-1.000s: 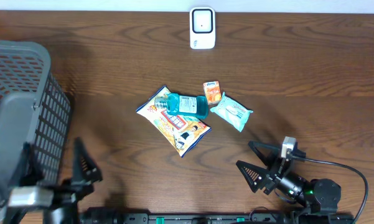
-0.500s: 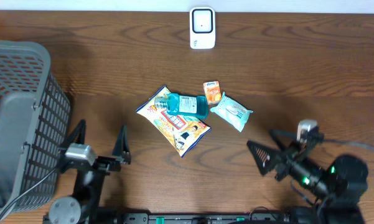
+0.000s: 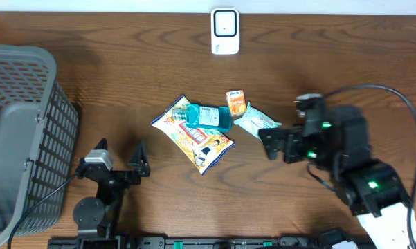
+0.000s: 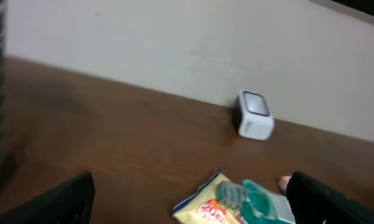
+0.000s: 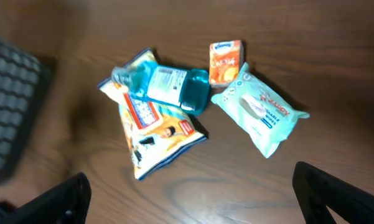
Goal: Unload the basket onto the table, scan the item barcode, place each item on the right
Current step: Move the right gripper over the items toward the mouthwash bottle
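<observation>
overhead, we see both arms empty-handed at the near side of the counter (image 3: 124,76), with no item yet lifted toward the scanner (image 3: 225,31), which stands well apart at the far edge. the goods lie in one heap mid-counter: a blue bottle (image 3: 206,116) resting across a snack bag (image 3: 194,138), a small orange carton (image 3: 236,102) just beside the bottle's end, and a wipes pack (image 3: 257,124) touching or nearly touching that carton. the right pincer (image 3: 268,142), spread wide and holding nothing, hangs just beside the wipes pack. the left pincer (image 3: 119,155), equally spread and empty, sits near the basket (image 3: 21,124), well apart from the heap.

we judge the crowding to be the main hazard. a finger coming down between pack and carton could knock the carton over or shove it into the bottle. the bottle, round and lying on slick film, could then roll off the bag. the wipes pack is soft, so a pinch on its edge may only gather wrapper, and it could sag or slip on the way to the scanner. we cannot tell from any view where the barcode sits on the pack, so it may arrive turned away and fail to read.
</observation>
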Controlling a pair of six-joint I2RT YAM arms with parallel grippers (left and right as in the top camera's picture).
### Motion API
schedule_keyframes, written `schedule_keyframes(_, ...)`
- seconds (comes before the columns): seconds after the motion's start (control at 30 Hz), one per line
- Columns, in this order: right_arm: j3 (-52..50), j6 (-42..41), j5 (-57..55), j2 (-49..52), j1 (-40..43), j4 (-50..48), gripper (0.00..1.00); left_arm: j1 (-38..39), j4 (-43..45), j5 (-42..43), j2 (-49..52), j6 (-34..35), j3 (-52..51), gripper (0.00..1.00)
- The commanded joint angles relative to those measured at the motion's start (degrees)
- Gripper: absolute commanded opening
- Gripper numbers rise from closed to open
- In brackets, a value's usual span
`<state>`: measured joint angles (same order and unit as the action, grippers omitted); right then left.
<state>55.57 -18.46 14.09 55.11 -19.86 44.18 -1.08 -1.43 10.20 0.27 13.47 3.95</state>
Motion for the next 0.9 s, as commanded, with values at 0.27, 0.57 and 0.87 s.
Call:
schedule_keyframes(0.27,7.74,1.42,-18.47,10.40,-12.17,1.31,0.99,-0.20,-2.21,-5.51,0.96,4.44,-3.72,0.97)
schedule_keyframes(0.57,7.65,4.59,-16.72,14.97,-12.57,-1.44,0.99,-0.20,-2.21,-5.49,4.24,4.44,-3.72,0.97)
schedule_keyframes(0.87,7.65,9.09,-16.06,20.92,-14.12,-6.25,0.99,-0.20,-2.19,-5.53,6.80,4.44,-3.72,0.97)
